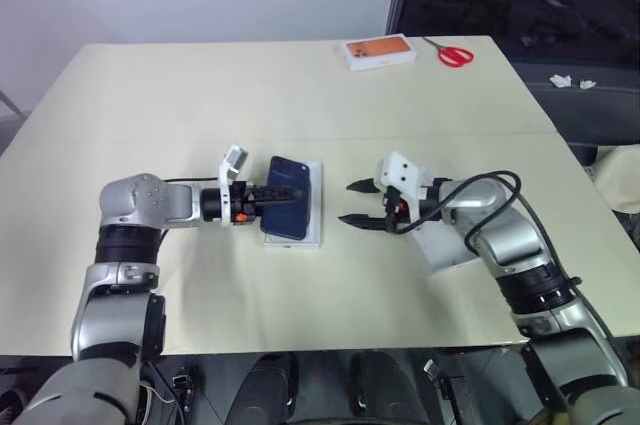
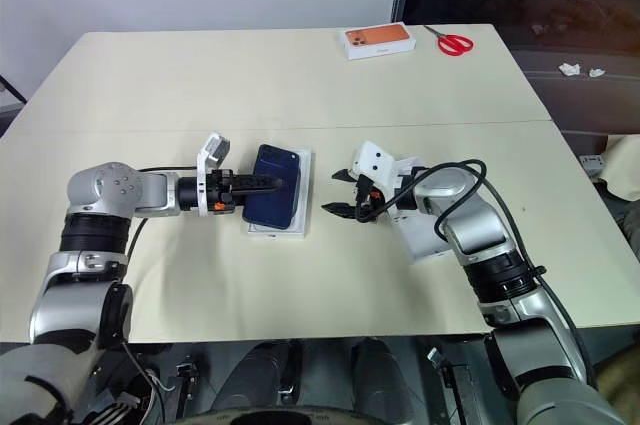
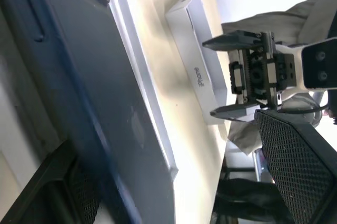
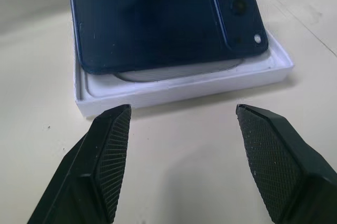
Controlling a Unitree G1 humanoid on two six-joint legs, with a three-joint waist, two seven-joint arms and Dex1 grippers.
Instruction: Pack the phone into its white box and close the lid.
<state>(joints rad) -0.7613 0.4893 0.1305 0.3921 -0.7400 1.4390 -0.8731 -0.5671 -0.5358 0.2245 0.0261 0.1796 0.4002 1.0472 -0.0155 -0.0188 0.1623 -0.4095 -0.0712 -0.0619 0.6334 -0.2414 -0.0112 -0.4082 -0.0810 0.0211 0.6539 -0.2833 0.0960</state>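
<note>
Lying back-up on the shallow white cardboard box (image 4: 184, 89), the slim navy-blue phone (image 1: 288, 195) runs lengthwise toward the table's far edge, camera corner farthest. Both claws, left (image 1: 285, 194) and right (image 1: 358, 203), gape wide, gripping nothing.

Bright, even overhead light on the table (image 1: 300, 85); soft, short shadows under the white box (image 4: 184, 89). Phone (image 3: 68, 92) looms blurred in left wrist view. Dim beyond table's far right corner. Head views sharp.
</note>
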